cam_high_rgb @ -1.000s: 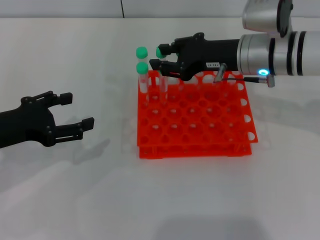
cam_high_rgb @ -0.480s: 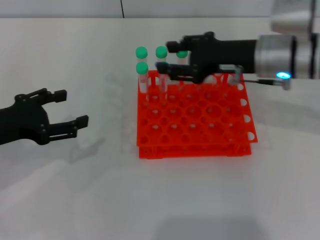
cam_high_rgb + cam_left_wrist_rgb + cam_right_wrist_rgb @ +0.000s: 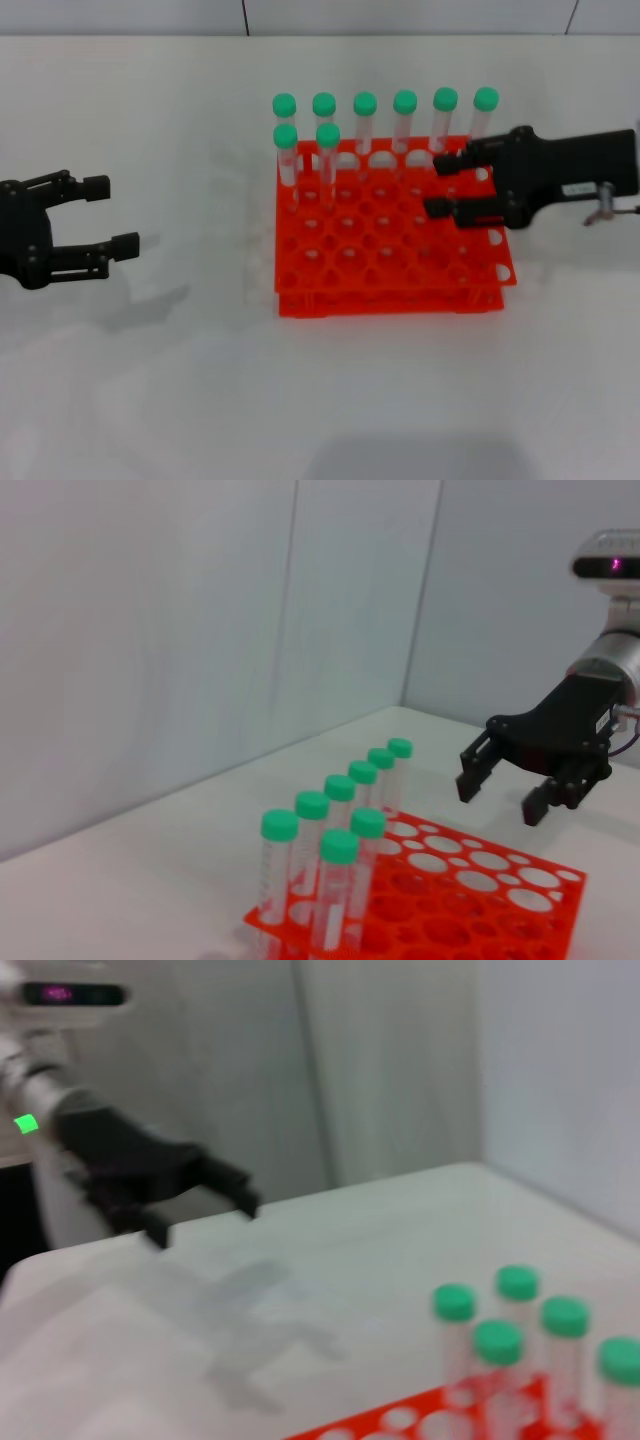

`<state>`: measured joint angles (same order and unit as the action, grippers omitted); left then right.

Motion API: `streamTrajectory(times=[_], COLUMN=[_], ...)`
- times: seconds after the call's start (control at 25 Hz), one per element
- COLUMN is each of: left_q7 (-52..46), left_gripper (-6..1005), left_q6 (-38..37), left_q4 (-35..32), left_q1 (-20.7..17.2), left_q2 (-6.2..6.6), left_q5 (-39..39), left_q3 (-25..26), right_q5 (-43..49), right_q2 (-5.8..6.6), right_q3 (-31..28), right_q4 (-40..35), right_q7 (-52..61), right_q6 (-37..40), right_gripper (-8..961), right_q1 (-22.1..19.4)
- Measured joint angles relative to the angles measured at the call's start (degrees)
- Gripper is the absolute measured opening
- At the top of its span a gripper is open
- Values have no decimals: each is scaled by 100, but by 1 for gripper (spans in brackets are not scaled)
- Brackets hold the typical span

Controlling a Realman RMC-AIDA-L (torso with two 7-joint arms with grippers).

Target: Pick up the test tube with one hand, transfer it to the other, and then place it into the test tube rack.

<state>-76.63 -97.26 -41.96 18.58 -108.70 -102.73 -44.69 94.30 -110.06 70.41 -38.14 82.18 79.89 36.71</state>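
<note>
Orange-red, the rack carries eight green-capped tubes, and the test tube stands seated in its second row, well to the left of the right claw, which hangs released and empty over the rack's right edge. The left claw hovers spread and empty above the surface, far from the rack. One risk: a low sweep by the right claw could clip the nearest caps and tip the rack.
</note>
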Motion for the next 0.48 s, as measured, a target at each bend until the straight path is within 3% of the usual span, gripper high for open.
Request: streamTrajectory(times=[0.08,0.2,0.48], left_q7=[43,24,14], left_gripper=[875,875,875], left_q6=[-87,-183,-353], left_q4=[204,193,159], left_q1=[124,239,415], left_q2=[102,92,26], left_q5=[-137,-419,-618], left_q3=[6,4,-16], right_q5=[31,130,324], right_q2=[78,157,119], right_q3=[-26,-38,-45], right_q4=[73,266,374], right_q7=[0,21,53], right_q6=[226,290,240], right_gripper=[570,570,570], right_q1=[-1,1,-9])
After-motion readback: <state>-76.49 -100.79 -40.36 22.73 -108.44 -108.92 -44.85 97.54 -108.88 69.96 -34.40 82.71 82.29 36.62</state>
